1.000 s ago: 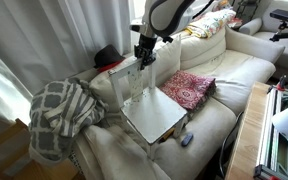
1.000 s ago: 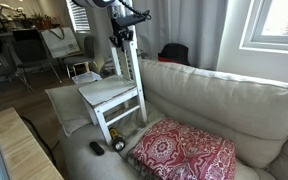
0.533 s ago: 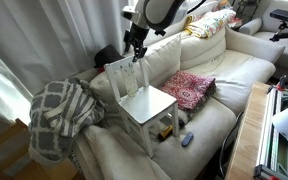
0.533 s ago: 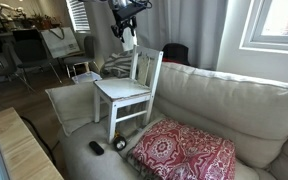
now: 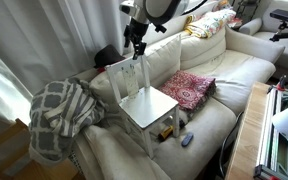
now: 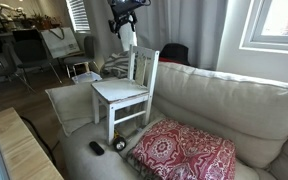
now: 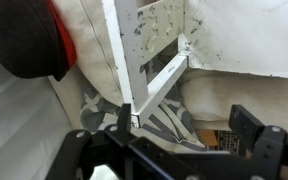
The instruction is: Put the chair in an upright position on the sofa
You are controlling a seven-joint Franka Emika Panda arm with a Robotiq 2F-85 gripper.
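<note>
One plaid blanket (image 5: 56, 115) is heaped at the left of frame in an exterior view, at the end of the sofa (image 5: 224, 62).

Centre frame, right of the blanket: chair (image 5: 149, 103) upright on the sofa seat, legs down in the cushion, slat backrest toward the sofa back. Gripper (image 5: 137, 57) hangs just above the backrest's top rail. I can't judge contact from this angle.

Right of the chair: red patterned cushion (image 5: 189, 88) lying flat on the seat. A small blue object (image 5: 186, 139) sits lower, near the front edge.

From the opposite side: a small black object (image 6: 97, 148) on the seat at lower left. Chair (image 6: 119, 90) is left of centre and upright, with the gripper (image 6: 129, 44) over the backrest's upper corner. Red cushion (image 6: 184, 150) is at lower right, just beside the chair legs, with the sofa (image 6: 219, 100) back behind it.

Wrist view: white chair rails (image 7: 162, 82) cross from upper centre down to lower left. Gripper (image 7: 184, 112) fingers (image 7: 246, 118) are spread wide at the bottom edge. I see nothing clamped between them.
</note>
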